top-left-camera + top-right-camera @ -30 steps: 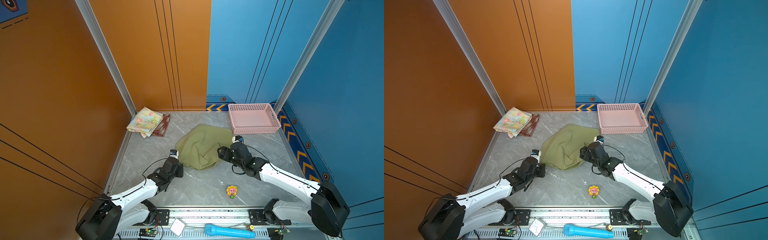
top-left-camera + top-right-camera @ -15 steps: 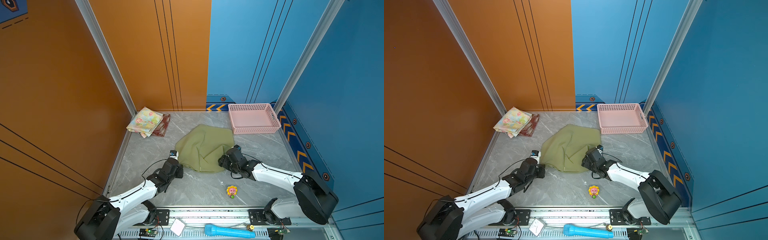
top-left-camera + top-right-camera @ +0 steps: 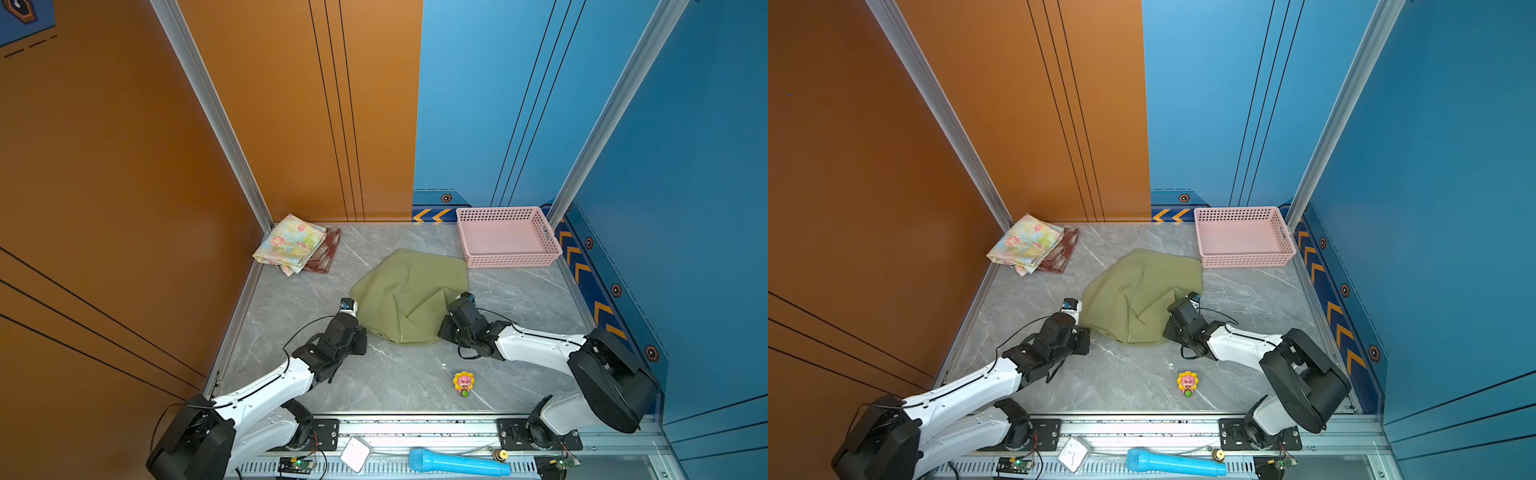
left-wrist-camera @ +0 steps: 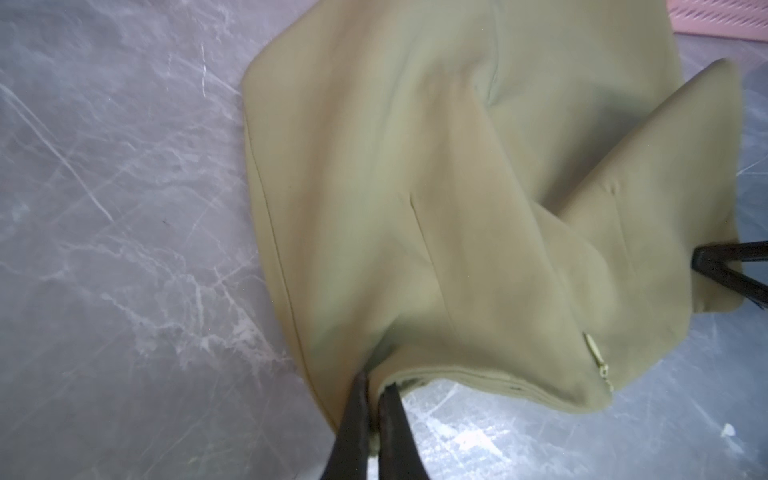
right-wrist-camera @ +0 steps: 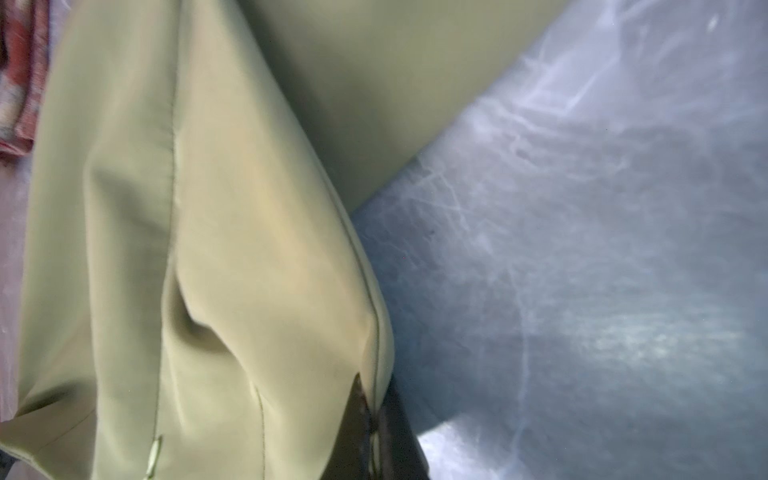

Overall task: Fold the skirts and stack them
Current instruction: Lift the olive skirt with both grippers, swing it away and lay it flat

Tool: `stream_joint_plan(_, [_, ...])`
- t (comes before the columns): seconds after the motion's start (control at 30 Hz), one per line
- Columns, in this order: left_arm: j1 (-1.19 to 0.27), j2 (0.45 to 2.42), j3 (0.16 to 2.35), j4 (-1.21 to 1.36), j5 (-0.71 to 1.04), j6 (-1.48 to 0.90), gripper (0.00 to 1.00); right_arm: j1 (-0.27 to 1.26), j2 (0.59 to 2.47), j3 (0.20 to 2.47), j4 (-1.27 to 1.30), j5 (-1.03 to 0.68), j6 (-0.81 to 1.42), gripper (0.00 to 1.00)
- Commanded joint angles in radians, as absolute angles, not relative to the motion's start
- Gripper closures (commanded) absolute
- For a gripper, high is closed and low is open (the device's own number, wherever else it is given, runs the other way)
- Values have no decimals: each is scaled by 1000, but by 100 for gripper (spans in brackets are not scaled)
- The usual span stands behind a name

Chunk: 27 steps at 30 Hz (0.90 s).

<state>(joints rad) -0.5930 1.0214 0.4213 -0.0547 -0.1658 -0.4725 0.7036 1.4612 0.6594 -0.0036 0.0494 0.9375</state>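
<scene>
– Black fingers [image 4: 353,419] of the left gripper [image 4: 376,388] are seen pressed together. On what?
– An edge of the green skirt [image 4: 415,187] is clamped between them, at its near left corner, not far from the zip [image 4: 596,357].
– And the right gripper [image 5: 374,399]?
– It is closed in the same way on a seamed edge of the same skirt, and cloth is caught between its 2 dark fingers [image 5: 353,415]. In both top views the 2 grippers are placed at the skirt's near edge, 1 at each end, low over the grey marble table [image 3: 395,374].
– How is the skirt laid?
– It is spread rumpled in the middle of the table, with a flap folded over on its right side. Its far right corner is found just beside the pink basket [image 3: 509,262]; whether they touch cannot be told.
– Where are the other 2 skirts?
– They are stacked in the far left corner, well apart from the green one. The floral skirt [image 3: 291,243] is folded on top of the plaid skirt [image 3: 326,255], of which only a red strip is shown.
– What else is seen?
– A small flower toy [image 3: 463,383] is stood near the front edge, nearer the right gripper. A blue microphone [image 3: 457,465] is laid on the rail [image 3: 415,428] in front of the table.
</scene>
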Motion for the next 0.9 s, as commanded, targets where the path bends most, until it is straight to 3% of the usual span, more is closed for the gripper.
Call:
stream_joint_plan(0.0, [-582, 942, 570, -208, -150, -479, 100, 733, 1321, 775, -121, 136, 858, 100])
stream_joint_plan(0.23, [-571, 848, 802, -348, -126, -438, 100, 718, 1099, 987, -310, 187, 788, 100])
stream_joint_plan(0.43, [-553, 802, 996, -419, -122, -358, 100, 709, 1051, 1222, -377, 202, 708, 100])
stream_joint_plan(0.57, [-493, 840, 1122, -417, -84, -319, 100, 641, 1103, 1354, -376, 165, 699, 100])
stream_joint_plan(0.87, [-225, 1128, 1298, -288, 232, -339, 100, 445, 1430, 1580, -209, -81, 823, 100])
